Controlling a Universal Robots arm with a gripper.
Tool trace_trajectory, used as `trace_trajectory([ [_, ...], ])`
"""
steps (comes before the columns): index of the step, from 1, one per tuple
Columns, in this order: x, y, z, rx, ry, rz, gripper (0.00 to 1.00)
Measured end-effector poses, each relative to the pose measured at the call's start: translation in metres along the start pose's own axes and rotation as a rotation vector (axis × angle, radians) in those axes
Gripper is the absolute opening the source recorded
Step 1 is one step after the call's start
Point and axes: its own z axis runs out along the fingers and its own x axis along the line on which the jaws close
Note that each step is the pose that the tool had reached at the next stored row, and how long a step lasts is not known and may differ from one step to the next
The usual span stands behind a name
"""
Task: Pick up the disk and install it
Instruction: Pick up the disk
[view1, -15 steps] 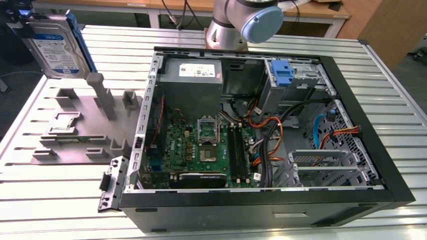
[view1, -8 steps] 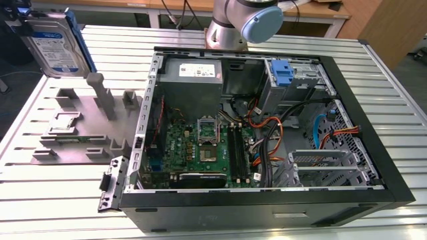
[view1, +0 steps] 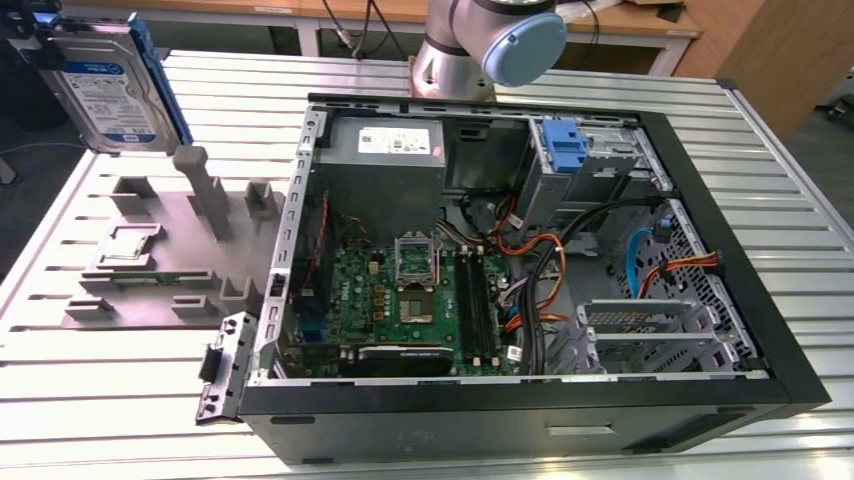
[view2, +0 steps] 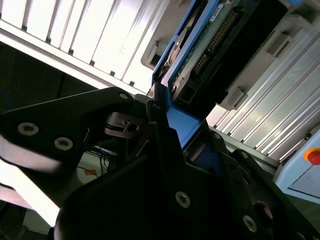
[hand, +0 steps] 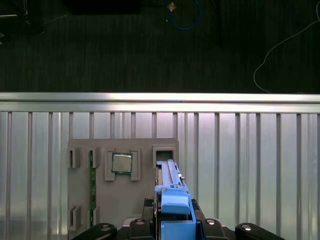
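The pick-up looks done. The black two-fingered hand (view2: 167, 117) is clamped on the blue rail of the grey, white-and-blue-labelled disk (view1: 110, 85). It holds the disk edge-up above the grey slotted holder (view1: 174, 250) at the exterior view's left, well apart from the open black computer case (view1: 534, 405) on the ribbed metal surface (view1: 80, 380). Installing remains; I judge it calls for carrying the disk to a drive bay with its rails aligned. Which bay is unclear. In the exterior view the frame edge cuts off the hand.
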Motion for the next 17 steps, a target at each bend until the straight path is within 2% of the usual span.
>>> trace_trajectory([
  [17, 0.0, 0.0, -0.0029, 0.0, 0.0, 0.0, 0.37],
])
